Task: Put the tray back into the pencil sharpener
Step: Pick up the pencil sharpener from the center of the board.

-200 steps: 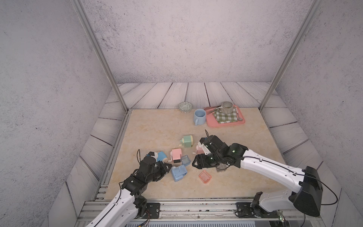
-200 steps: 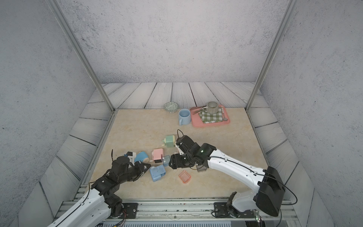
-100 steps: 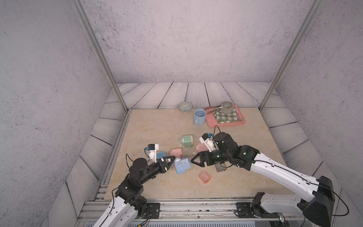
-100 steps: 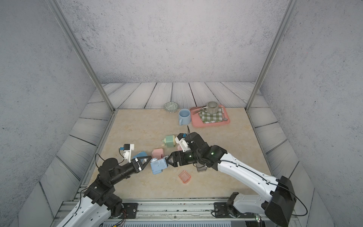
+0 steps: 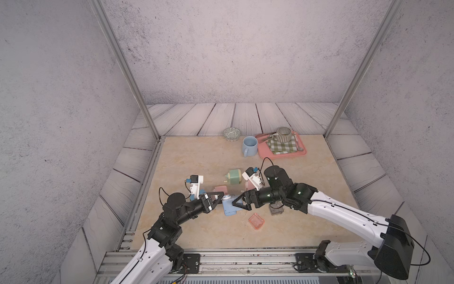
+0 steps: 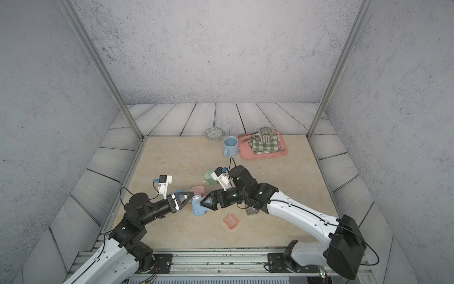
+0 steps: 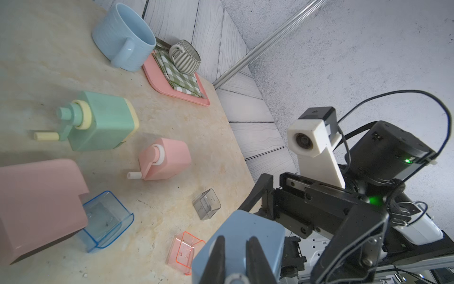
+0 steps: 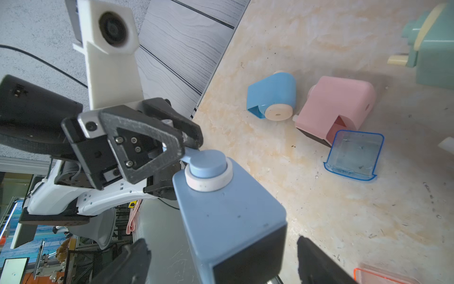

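handover of a blue-grey pencil sharpener [image 5: 228, 209] near the front edge of the worktop [image 5: 196, 157], left of middle. in both top views the left gripper [image 5: 221, 196] is pinching its crank, while the right gripper [image 5: 235, 204], narrower a second ago, now stands spread around the body without touching it. so the left arm alone seems to carry the sharpener, with the right about to close on its body and take it over. an orange tray [image 5: 256, 221] and a grey tray [image 5: 276, 209] lie near it, toward the front edge. left wrist view: a blue tray [image 7: 105, 218] touches a large pink sharpener [image 7: 36, 204]; which tray belongs to the held one i cannot tell. right wrist view: the dark, empty face of the sharpener points between the spread jaws. pale marbled worktop, plank surround, grey textured walls; a pink serving tray [image 5: 282, 153] sits at the back right corner.
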You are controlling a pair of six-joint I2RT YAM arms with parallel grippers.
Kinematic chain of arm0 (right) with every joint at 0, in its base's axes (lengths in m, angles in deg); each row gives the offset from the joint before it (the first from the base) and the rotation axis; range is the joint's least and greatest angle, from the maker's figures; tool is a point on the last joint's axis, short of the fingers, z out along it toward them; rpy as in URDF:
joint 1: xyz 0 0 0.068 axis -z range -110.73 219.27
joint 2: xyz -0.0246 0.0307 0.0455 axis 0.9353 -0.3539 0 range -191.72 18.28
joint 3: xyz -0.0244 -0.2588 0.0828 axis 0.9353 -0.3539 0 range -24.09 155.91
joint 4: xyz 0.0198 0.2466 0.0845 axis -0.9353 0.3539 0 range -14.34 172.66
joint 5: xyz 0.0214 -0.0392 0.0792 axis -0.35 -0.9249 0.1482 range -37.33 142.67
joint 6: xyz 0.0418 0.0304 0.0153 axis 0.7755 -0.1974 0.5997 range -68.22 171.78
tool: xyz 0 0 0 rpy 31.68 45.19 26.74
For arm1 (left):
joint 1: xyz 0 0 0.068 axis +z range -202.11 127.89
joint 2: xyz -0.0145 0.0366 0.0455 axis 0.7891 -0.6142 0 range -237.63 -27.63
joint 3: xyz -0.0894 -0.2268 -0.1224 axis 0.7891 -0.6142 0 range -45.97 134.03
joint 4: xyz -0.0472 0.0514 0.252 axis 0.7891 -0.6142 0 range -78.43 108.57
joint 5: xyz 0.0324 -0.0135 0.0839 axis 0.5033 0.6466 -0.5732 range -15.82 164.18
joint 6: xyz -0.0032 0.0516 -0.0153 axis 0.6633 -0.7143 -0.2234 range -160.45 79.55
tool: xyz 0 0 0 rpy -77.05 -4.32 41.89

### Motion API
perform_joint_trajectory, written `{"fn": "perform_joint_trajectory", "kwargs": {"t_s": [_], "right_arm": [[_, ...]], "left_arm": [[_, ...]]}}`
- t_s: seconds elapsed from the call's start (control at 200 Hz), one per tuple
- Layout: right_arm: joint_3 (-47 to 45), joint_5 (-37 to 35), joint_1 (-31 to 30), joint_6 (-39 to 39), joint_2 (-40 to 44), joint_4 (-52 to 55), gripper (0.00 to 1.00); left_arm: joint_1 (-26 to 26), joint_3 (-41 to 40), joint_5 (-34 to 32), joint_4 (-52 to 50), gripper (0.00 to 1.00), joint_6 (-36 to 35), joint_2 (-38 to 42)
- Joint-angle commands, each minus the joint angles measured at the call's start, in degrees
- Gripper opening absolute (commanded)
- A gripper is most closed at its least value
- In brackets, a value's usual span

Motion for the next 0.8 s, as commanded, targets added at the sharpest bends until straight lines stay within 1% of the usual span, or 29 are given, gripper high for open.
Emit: {"fn": "perform_joint_trajectory", "kwargs": {"t_s": [0.0, 0.105, 0.215, 0.33, 0.51, 0.796], "right_arm": [[-1.07, 3.17, -0.01, 0.07, -1.71, -3.56, 0.95], [-1.73, 5.10, -0.01, 2.10, -2.42, -7.22, 0.95], [-2.41, 7.51, -0.01, 4.32, -2.64, -10.80, 0.90], [-3.12, 8.02, -0.01, 6.10, -2.71, -12.23, 0.85], [-3.93, 9.48, 0.00, 9.61, -3.23, -14.88, 0.75], [-3.35, 10.55, 0.03, 13.19, -4.29, -16.34, 0.52]], "left_arm": [[0.25, 2.27, 2.53, 4.92, 0.00, 0.94, -0.83], [0.25, 2.66, 3.08, 5.38, 0.00, 1.73, -1.75], [0.26, 3.14, 3.15, 4.84, 0.00, 2.80, -2.47], [0.26, 3.56, 3.17, 5.23, 0.00, 3.15, -2.99], [0.21, 4.13, 3.23, 4.44, 0.00, 3.55, -3.53], [0.24, 5.03, 2.86, 3.55, 0.00, 2.88, -3.55]]}}
